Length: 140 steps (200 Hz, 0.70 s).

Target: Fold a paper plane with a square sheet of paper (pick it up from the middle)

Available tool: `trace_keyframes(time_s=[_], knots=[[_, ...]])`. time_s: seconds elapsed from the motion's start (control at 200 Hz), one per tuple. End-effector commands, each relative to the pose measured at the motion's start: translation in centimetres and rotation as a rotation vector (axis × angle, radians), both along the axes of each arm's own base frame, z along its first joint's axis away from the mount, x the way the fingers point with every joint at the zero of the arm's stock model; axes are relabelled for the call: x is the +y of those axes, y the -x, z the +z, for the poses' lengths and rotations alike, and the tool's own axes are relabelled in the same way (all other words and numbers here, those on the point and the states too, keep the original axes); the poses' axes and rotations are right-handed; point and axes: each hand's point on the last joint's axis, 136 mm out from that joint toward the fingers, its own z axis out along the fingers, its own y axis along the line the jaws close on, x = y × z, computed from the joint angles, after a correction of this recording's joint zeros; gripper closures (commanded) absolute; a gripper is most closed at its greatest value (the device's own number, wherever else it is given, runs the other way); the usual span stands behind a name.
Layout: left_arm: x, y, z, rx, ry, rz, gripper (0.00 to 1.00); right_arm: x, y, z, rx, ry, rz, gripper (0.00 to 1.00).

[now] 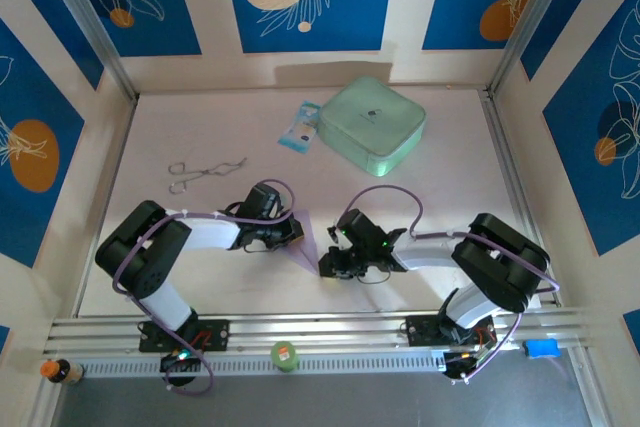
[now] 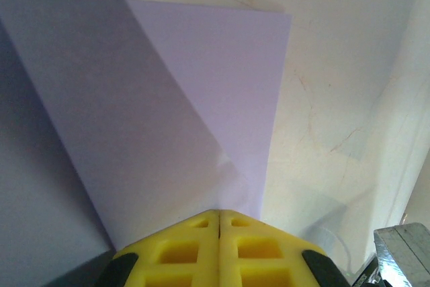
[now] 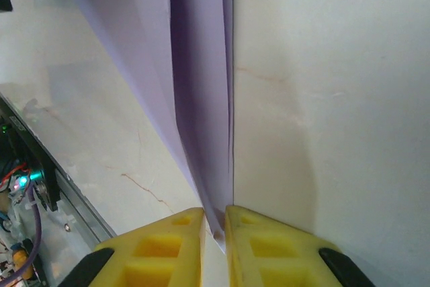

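Lavender paper sheet (image 2: 201, 99) between left pincer (image 2: 220, 218), right pincer (image 3: 215, 218)

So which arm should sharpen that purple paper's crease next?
Likely the right: the right gripper is about to pinch the paper at its narrow tip, in line with the crease; the left gripper clamps the broad flap.

Pale lavender square sheet of paper (image 1: 312, 247), folded into layered pointed wedge, long creases, on table (image 1: 450, 177) front-centre.

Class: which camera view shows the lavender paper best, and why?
Left wrist: the paper shows its broad face and overlapping fold. Right wrist sees it nearly edge-on, as narrow layers. Top external gives a small, distant sliver.
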Motion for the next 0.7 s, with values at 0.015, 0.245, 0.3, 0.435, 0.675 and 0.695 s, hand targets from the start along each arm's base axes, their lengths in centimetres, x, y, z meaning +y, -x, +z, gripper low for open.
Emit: trace_keyframes(time_s=[0.015,0.245,0.3,0.435,0.675,0.695], knots=[[1.0,1.1,-2.1,0.048,-0.054,0.001,0.95,-1.6,2.2,-2.1,0.07,0.093,0.043,0.86],[1.0,1.2,-2.1,0.048,-0.055,0.003,0.95,-1.9,2.6,-2.8,0.101,0.12,0.035,0.92],[1.1,1.2,-2.1,0.049,-0.056,0.003,0.95,-1.9,2.7,-2.6,0.097,0.118,0.037,0.92],[1.1,1.2,-2.2,0.049,-0.057,0.006,0.95,-2.4,2.5,-2.1,0.083,0.126,0.021,0.87],[1.3,1.4,-2.5,0.055,-0.065,0.005,0.95,-2.5,2.2,0.0,0.049,0.085,0.032,0.85],[1.3,1.5,-2.6,0.057,-0.065,0.004,0.96,-2.4,2.0,0.3,0.045,0.084,0.029,0.84]])
